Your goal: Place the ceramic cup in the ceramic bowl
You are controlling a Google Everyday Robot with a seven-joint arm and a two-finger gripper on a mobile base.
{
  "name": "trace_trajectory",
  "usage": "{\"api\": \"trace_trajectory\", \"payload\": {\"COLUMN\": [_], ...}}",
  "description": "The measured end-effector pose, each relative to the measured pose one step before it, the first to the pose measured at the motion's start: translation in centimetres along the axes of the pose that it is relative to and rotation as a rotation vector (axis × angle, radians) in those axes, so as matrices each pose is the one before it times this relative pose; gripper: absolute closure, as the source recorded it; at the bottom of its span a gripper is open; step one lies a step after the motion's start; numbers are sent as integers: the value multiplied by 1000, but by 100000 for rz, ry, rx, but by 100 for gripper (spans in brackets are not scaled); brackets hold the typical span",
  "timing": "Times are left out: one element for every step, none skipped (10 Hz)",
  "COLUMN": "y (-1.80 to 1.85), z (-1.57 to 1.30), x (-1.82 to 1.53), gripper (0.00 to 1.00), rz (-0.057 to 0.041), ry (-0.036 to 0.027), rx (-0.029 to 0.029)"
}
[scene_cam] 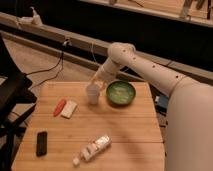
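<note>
The small white ceramic cup (93, 93) stands on the wooden table (125, 130), just left of the green ceramic bowl (120, 93) at the table's far edge. My gripper (95, 81) is at the end of the white arm, directly above and behind the cup's rim, close to it or touching it. The bowl has a speckled lighter green inside and nothing in it.
A red object (59, 106) and a white pad (69, 109) lie at the table's left. A black phone-like device (42, 143) lies at front left. A white labelled bottle (93, 148) lies on its side at the front. A black chair (12, 95) stands left of the table.
</note>
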Motion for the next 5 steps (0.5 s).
{"api": "trace_trajectory", "payload": {"y": [240,321,12,-401,-603], "z": [-377,-46,252,294,642], "x": [-121,35,27,-296,-388], "gripper": [23,20,20,20,20], "rz": [1877,2156,1916,1683,1977], "ry": [-2627,-1613,-402,44,723], "rx": [1368,1262,670,379,288]}}
